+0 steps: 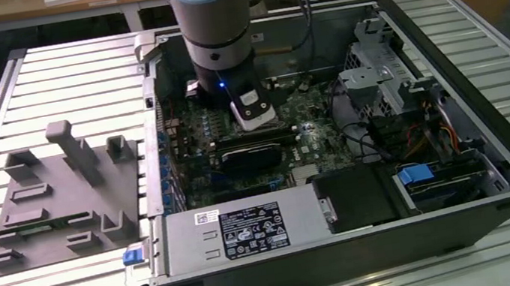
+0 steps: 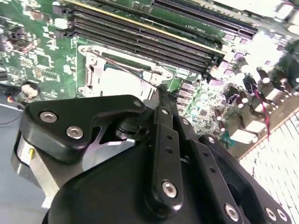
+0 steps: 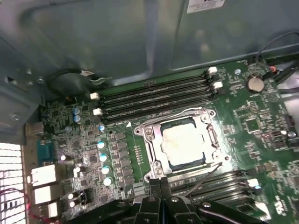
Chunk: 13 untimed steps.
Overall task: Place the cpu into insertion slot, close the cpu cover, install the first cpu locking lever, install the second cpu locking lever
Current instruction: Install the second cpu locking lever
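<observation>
The cpu point(image 3: 184, 142), a square chip with a dull silver top, lies in the insertion slot on the green board. The cpu cover point(image 3: 155, 142), a silver frame, lies flat around it, so the slot's contact field is hidden. One thin wire lever point(image 3: 187, 112) runs along the cover's edge by the memory slots. Another lever point(image 3: 201, 179) slants out from the socket's corner over the other memory slots. My gripper point(image 3: 160, 183) is shut with nothing between its fingers, its tips just beside the socket's edge. The second wrist view has the gripper point(image 2: 159, 93) against the bright cover point(image 2: 121, 77). In the exterior view the gripper point(image 1: 257, 121) hangs inside the open case.
Long black memory slots point(image 3: 154, 98) flank the socket, and capacitors point(image 3: 103, 156) stand beside it. The case wall point(image 3: 117, 42) rises close behind. The exterior view shows a power supply point(image 1: 237, 229), a drive cage point(image 1: 376, 72), loose cables point(image 1: 376, 140) and a grey fixture plate point(image 1: 60, 195) outside the case.
</observation>
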{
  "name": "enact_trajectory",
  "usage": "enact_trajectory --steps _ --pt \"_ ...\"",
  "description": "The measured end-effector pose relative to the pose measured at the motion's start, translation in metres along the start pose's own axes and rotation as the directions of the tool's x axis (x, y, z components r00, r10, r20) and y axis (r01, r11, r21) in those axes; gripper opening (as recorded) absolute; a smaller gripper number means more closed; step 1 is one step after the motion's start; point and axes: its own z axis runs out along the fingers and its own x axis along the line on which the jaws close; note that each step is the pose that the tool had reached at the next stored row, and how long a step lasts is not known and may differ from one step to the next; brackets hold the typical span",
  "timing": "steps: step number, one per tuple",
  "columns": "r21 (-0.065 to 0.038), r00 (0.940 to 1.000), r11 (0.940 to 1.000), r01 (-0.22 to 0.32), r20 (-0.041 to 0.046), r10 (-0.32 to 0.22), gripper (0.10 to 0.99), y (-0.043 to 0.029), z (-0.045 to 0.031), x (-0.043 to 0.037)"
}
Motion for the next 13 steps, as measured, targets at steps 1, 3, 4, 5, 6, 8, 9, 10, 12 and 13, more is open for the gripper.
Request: enact_trajectory --steps 1,3,4,5,6,8,9,10,12,13 --pt "0.004 1.0 1.0 0.0 0.0011 0.0 0.102 0.0007 -0.0026 0.0" --pt "0.019 1.0 0.9998 0.001 0.0051 -0.002 0.102 0.0018 -0.0061 -0.0001" --pt "0.029 1.0 0.9996 0.002 0.0075 -0.002 0.102 0.0022 -0.0076 -0.0001" --pt "0.039 0.9999 0.9992 0.003 0.0098 -0.003 0.102 0.0026 -0.0092 -0.0001" --pt "0.048 0.9999 0.9988 0.003 0.012 -0.004 0.102 0.003 -0.0104 -0.0005" --pt "0.058 0.9999 0.9983 0.004 0.0138 -0.005 0.102 0.0033 -0.011 -0.002" --pt "0.06 0.9999 0.9982 0.004 0.0134 -0.004 0.102 0.0032 -0.011 -0.0037" --pt "0.06 0.9999 0.9982 0.003 0.0125 -0.004 0.102 0.0033 -0.011 -0.0061" --pt "0.061 0.9999 0.9981 0.003 0.011 -0.004 0.102 0.0036 -0.0109 -0.0115" --pt "0.061 0.9999 0.9981 0.003 0.0104 -0.004 0.102 0.0038 -0.0109 -0.0142"
